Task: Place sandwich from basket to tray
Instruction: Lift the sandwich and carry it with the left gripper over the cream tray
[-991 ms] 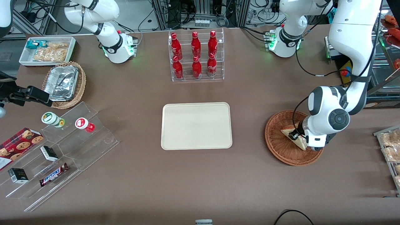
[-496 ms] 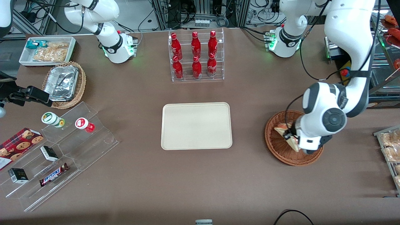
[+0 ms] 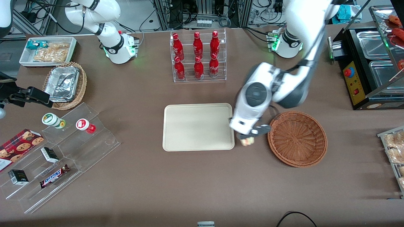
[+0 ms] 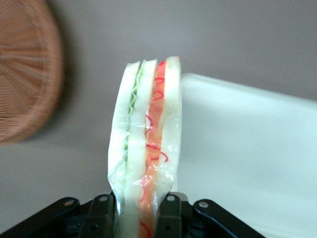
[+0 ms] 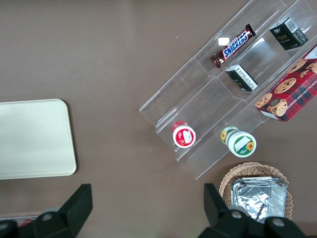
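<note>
The cream tray point(image 3: 198, 127) is seen lying flat on the brown desk point(image 3: 189, 183). Just beside its edge, between it and the woven basket point(image 3: 297, 138), the end effector point(image 3: 249, 136) is held above the desk, clamped on the sandwich point(image 4: 146, 144), whose bread and red and green layers are gripped edge-on between the fingers point(image 4: 168, 218).

Working arm: glossy white shell links, dark grey joint bands, round dark grey cap with concentric rings on the wrist joint. Black cable loops beside the wrist. Base shows green status lights. Hand point(image 3: 249, 137): black, small; in the wrist view point(image 4: 134, 218) matte black finger blocks with silver screw heads.
</note>
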### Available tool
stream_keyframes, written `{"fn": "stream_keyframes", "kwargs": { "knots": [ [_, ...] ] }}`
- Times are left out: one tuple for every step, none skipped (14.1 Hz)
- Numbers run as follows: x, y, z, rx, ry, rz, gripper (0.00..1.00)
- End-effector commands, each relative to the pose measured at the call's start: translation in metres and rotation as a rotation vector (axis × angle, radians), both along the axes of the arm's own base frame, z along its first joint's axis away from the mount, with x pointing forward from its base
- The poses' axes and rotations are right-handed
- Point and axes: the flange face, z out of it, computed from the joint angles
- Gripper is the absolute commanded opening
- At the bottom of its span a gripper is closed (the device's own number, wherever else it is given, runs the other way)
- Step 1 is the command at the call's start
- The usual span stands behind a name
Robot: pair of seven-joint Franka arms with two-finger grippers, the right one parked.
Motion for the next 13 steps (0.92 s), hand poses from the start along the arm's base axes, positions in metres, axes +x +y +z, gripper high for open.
{"fn": "stream_keyframes", "kwargs": {
  "knots": [
    [-0.001,-0.064,-0.034,0.002,-0.006,-0.071,0.27],
    [-0.008,-0.082,-0.046,0.001,-0.001,-0.095,0.27],
    [-0.014,-0.098,-0.057,-0.001,0.003,-0.115,0.27],
    [-0.023,-0.110,-0.069,0.003,0.009,-0.136,0.27],
    [-0.029,-0.122,-0.079,0.000,0.008,-0.156,0.27],
    [-0.030,-0.128,-0.088,-0.005,0.008,-0.161,0.28],
    [-0.036,-0.137,-0.099,-0.009,0.010,-0.171,0.28],
    [-0.041,-0.145,-0.111,-0.015,0.005,-0.182,0.29],
    [-0.046,-0.150,-0.122,-0.017,0.005,-0.190,0.29],
    [-0.050,-0.153,-0.131,-0.012,0.004,-0.198,0.29],
    [-0.052,-0.155,-0.134,-0.013,0.001,-0.203,0.29],
    [-0.052,-0.155,-0.135,-0.014,0.001,-0.205,0.33],
    [-0.052,-0.155,-0.134,-0.015,0.000,-0.206,0.52]
  ]
}}
